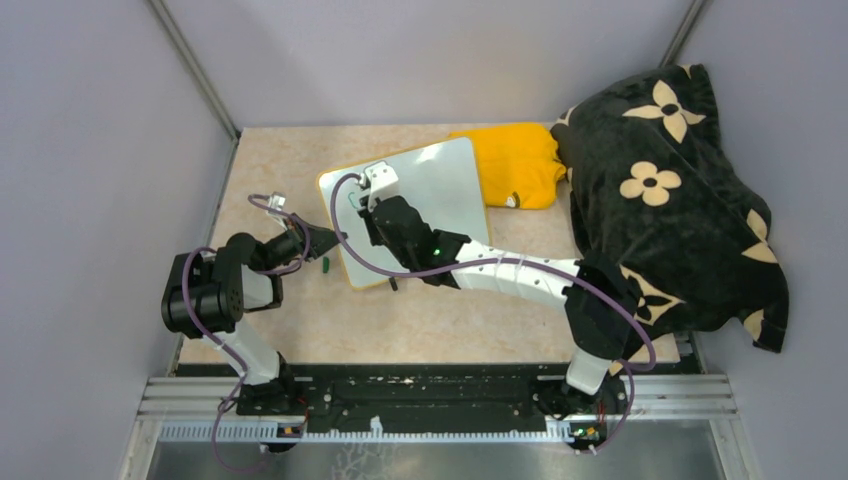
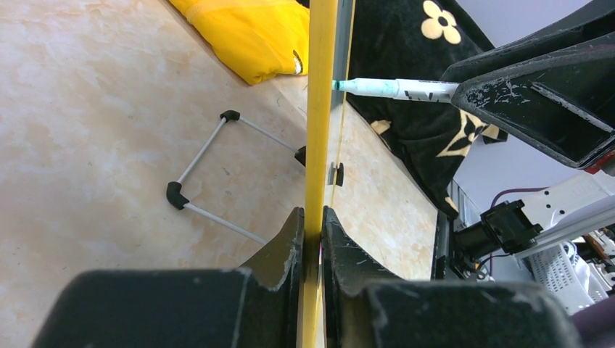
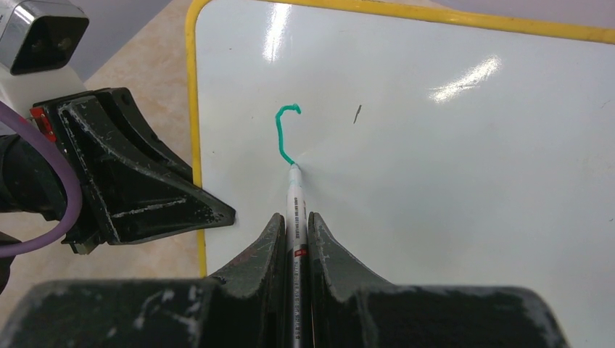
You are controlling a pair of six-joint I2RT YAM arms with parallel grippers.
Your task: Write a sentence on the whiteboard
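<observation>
Whiteboard [image 1: 445, 185] at centre of the top view, its left edge pinched by the left gripper [image 1: 324, 242]. Left wrist view: jaws closed on the yellow rim [image 2: 319, 109], lower centre. Right wrist view: right gripper [image 3: 294, 232] clamps a marker [image 3: 295, 199], whose tip touches a green hooked stroke [image 3: 281, 134], upper centre-left.
</observation>
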